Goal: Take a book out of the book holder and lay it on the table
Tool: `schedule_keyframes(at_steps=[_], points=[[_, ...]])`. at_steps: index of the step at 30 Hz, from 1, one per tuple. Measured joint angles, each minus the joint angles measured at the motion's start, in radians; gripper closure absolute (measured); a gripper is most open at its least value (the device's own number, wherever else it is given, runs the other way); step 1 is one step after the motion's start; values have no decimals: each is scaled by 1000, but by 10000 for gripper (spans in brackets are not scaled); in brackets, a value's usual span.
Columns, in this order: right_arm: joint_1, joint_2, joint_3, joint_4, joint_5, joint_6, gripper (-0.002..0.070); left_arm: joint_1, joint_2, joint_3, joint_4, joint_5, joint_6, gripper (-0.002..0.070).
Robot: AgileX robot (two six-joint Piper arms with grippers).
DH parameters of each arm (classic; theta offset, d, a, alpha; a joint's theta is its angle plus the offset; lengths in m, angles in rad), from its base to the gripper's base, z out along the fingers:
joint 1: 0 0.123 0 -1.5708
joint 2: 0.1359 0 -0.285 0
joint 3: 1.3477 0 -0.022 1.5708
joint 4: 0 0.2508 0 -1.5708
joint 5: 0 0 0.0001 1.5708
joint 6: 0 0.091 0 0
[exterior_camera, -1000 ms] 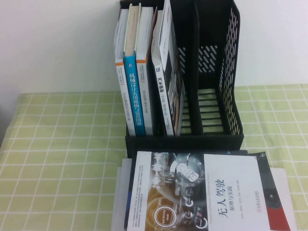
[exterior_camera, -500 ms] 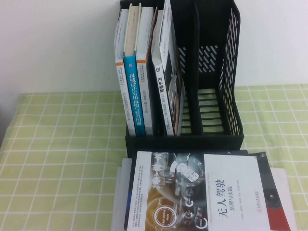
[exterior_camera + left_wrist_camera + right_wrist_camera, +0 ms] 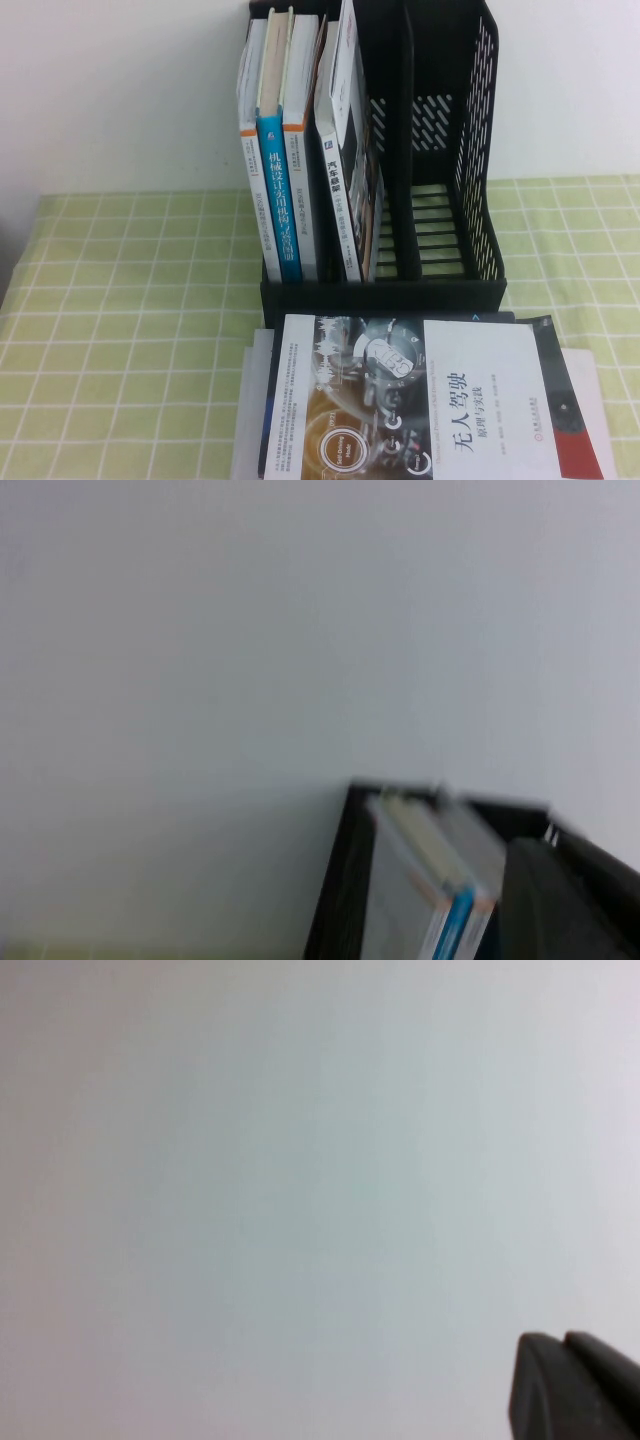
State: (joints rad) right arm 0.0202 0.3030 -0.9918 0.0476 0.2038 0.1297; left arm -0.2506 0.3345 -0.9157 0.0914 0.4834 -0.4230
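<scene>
The surface (image 3: 120,300) wears a green checked cloth with white lines, and a plain white wall (image 3: 120,90) stands behind it.

A black book holder (image 3: 440,150) stands upright at the back middle of the surface. It has slots side by side. The slots toward the robot's right have no books in them.

A big book (image 3: 420,400) lies flat on the surface, just in front of the book holder. Its cover faces up, part dark picture and part white with writing. It rests on top of some pale sheets or another book (image 3: 250,400); which one cannot be told.

Four books stand upright in the slots toward the robot's left. One has a blue spine (image 3: 278,200). White ones (image 3: 248,190) stand on each side of it. A white-spined book (image 3: 340,190) leans a little next to them.

The right gripper (image 3: 570,1390) shows only as dark tips in its wrist view, pointing at the wall. It is closed and holds nothing.

The left gripper (image 3: 555,900) is a dark shape near the book holder in its wrist view. I cannot tell how it stands.
</scene>
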Motion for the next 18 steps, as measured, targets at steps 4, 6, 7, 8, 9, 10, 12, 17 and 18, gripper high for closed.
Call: schedule_keyframes(at_steps=[4,6,7,8,9,10,12,17,18], points=[[0,131,-31,0,191,-19,678,0,164,-61,-14,248,84,676],[0,177,-33,-2,261,-64,678,0,234,-63,-14,322,130,676],[0,192,-33,-2,285,-84,678,0,266,-63,-14,339,138,676],[0,203,-33,2,307,-98,678,0,299,-63,-20,352,145,676],[0,209,-30,14,319,-103,678,0,328,-63,-32,355,147,676],[0,211,-25,33,324,-103,678,0,348,-63,-48,357,154,676],[0,216,4,110,332,-109,678,0,391,-63,-112,343,188,676],[40,251,136,308,338,-202,678,0,496,-63,-372,236,413,676],[56,267,163,338,344,-245,678,0,521,-63,-435,204,470,676]])
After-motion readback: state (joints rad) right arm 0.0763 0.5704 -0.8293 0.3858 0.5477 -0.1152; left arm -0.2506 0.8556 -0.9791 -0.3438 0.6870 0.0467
